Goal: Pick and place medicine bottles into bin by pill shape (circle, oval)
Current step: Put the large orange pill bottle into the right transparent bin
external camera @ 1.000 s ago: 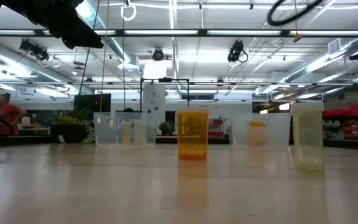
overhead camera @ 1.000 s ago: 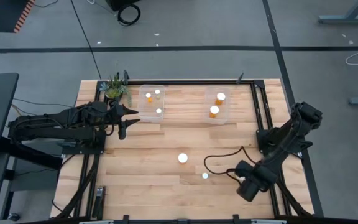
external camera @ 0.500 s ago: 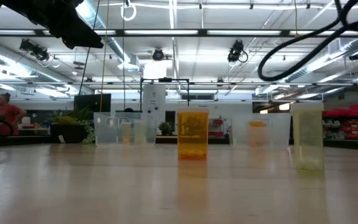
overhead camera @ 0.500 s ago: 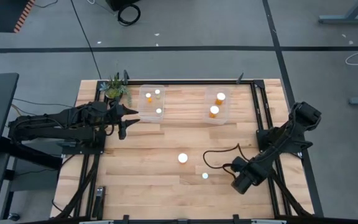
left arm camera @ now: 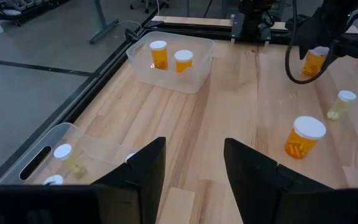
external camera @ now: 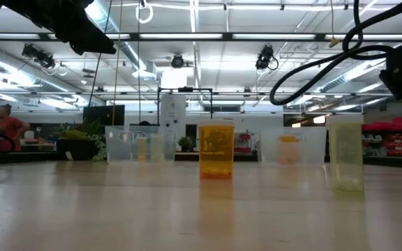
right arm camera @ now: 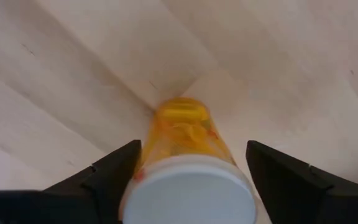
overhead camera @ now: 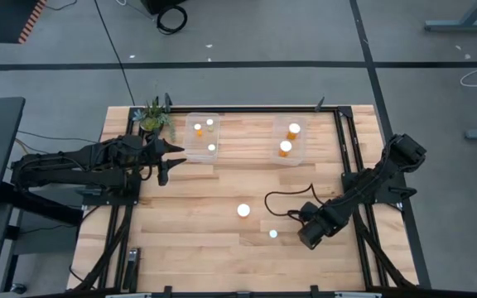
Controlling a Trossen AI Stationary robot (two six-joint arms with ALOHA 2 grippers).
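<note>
Medicine bottles [overhead camera: 292, 130] — two in right bin [overhead camera: 289, 155], three in left bin [overhead camera: 191, 151] — both end effectors released.

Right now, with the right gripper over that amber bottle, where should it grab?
Grip the amber bottle on its round body just below its white cap, coming straight down from above. It stands upright, and the right gripper has its open fingers on either side of it.

You look across a workshop hall: strip lights [external camera: 187, 36] line the ceiling, grey floor [overhead camera: 247, 33] surrounds the wooden tabletop [overhead camera: 214, 207].
</note>
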